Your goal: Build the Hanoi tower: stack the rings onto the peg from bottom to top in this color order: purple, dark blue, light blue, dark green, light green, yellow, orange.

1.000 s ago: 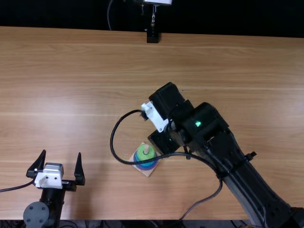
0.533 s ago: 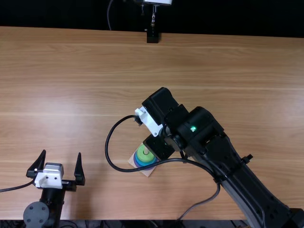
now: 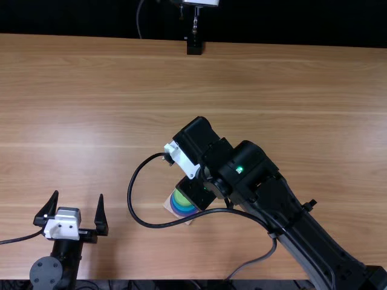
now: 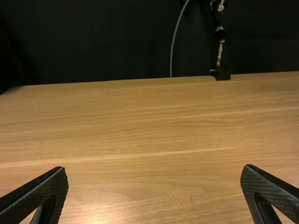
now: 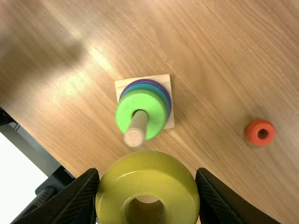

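Note:
In the top view my right gripper (image 3: pixel 195 192) is over the table's near middle, its fingertips hidden beneath the arm, beside the ring stack (image 3: pixel 182 200). In the right wrist view my right gripper (image 5: pixel 147 189) is shut on the yellow ring (image 5: pixel 147 175), held above the table near the peg (image 5: pixel 136 128). Light green is the top ring (image 5: pixel 124 114) on the peg, with blue and purple edges below it on the square base (image 5: pixel 168 122). The orange ring (image 5: pixel 259 132) lies apart on the table. My left gripper (image 3: pixel 71 211) stands open at the left; its wrist view shows the left gripper (image 4: pixel 154 186) holding nothing.
A black cable (image 3: pixel 140 222) loops from the right arm around the stack. A small black mount (image 3: pixel 194 47) stands at the far edge of the wooden table (image 3: pixel 121 90).
The right arm has moved left and slightly toward the near edge, covering more of the ring stack in the top view. The left arm has kept still.

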### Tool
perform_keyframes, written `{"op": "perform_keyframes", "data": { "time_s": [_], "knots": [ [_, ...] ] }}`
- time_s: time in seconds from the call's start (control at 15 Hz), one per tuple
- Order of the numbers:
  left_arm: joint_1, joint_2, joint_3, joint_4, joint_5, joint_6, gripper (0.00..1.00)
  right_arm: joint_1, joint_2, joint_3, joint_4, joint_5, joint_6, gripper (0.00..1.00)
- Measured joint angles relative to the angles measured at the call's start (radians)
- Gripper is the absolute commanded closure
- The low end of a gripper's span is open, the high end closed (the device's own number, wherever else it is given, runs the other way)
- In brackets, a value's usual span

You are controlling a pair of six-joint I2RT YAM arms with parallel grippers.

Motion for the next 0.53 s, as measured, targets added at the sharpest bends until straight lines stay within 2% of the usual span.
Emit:
{"op": "perform_keyframes", "data": {
  "time_s": [0.33, 0.53],
  "knots": [
    [0.0, 0.0, 0.0, 0.0, 0.0, 0.0, 0.0, 0.003, 0.0, 0.0, 0.003, 0.0, 0.0, 1.0],
    [0.0, 0.0, 0.0, 0.0, 0.0, 0.0, 0.0, 0.003, 0.0, 0.0, 0.063, 0.0, 0.0, 1.0]
  ]
}}
